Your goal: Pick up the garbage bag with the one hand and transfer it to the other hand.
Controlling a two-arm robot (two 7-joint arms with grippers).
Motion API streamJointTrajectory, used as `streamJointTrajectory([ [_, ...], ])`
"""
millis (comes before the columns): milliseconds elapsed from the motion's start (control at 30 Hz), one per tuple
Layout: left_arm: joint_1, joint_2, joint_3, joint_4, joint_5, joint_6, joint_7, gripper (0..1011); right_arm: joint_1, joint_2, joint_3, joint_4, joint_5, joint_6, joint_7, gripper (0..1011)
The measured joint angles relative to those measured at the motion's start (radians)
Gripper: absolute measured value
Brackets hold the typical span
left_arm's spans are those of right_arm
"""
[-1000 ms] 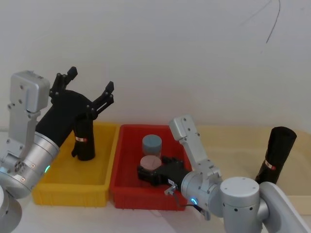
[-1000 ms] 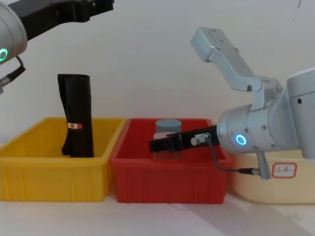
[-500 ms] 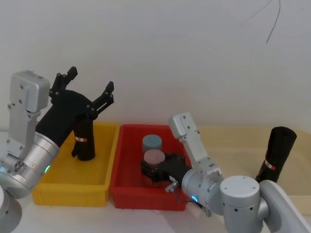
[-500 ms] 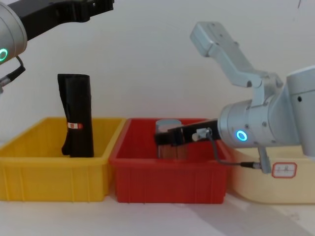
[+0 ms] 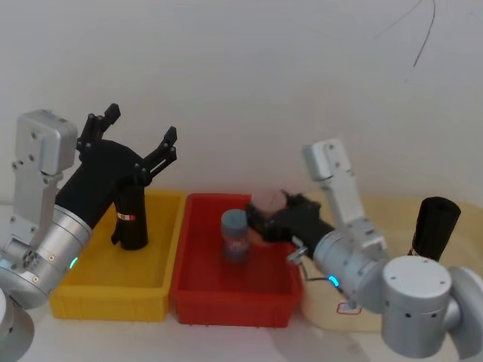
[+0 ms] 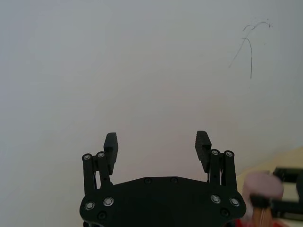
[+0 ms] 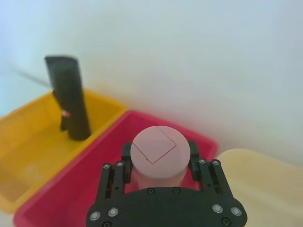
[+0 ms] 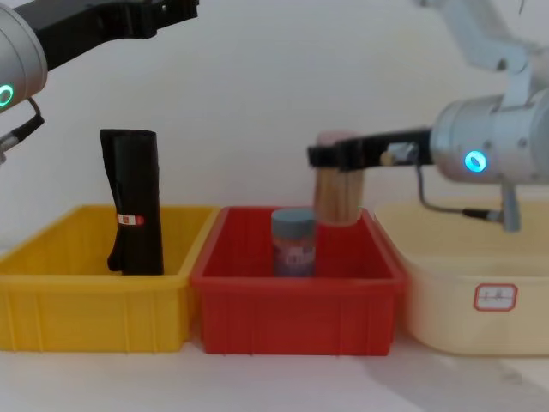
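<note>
I start with the pale surface (image 8: 283,382), which carries three bins in a row: a yellow bin (image 5: 106,290) on my left, a red bin (image 5: 226,305) in the middle and a cream bin (image 8: 463,292) on my right.

The left gripper (image 5: 142,124) hangs high over the back of the yellow bin, its fingers spread wide and empty, pointing up toward the wall. The right gripper (image 5: 270,210) reaches over the far right corner of the red bin, its fingers pinching a pink-lidded jar (image 8: 337,193) clear above the bin's rim.

The garbage bag (image 5: 436,222) stands upright at my far right, long axis vertical, with its lower part hidden behind the right arm. I cannot tell whether it sits inside the cream bin or just past it. A similar black roll (image 5: 130,215) with a small red-and-white tag stands in the yellow bin below the left gripper, and a blue-lidded jar (image 5: 235,235) stands in the red bin.

The bag lies well to the right of both sets of fingers. The right arm is much nearer, but its fingers are full, so I judge that the jar must be set down before any sideways grasp on the upright bag.
</note>
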Motion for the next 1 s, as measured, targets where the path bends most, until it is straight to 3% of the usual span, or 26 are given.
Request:
streamJointTrajectory([
  [300, 0.0, 0.0, 0.0, 0.0, 0.0, 0.0, 0.0, 1001, -0.018, 0.017, 0.069, -0.067, 0.004, -0.017, -0.045, 660],
  [533, 0.0, 0.0, 0.0, 0.0, 0.0, 0.0, 0.0, 1001, -0.035, 0.03, 0.113, -0.077, -0.006, -0.017, -0.081, 661],
  [1000, 0.0, 0.0, 0.0, 0.0, 0.0, 0.0, 0.0, 1001, -0.047, 0.038, 0.15, 0.011, -0.034, 0.009, -0.121, 660],
])
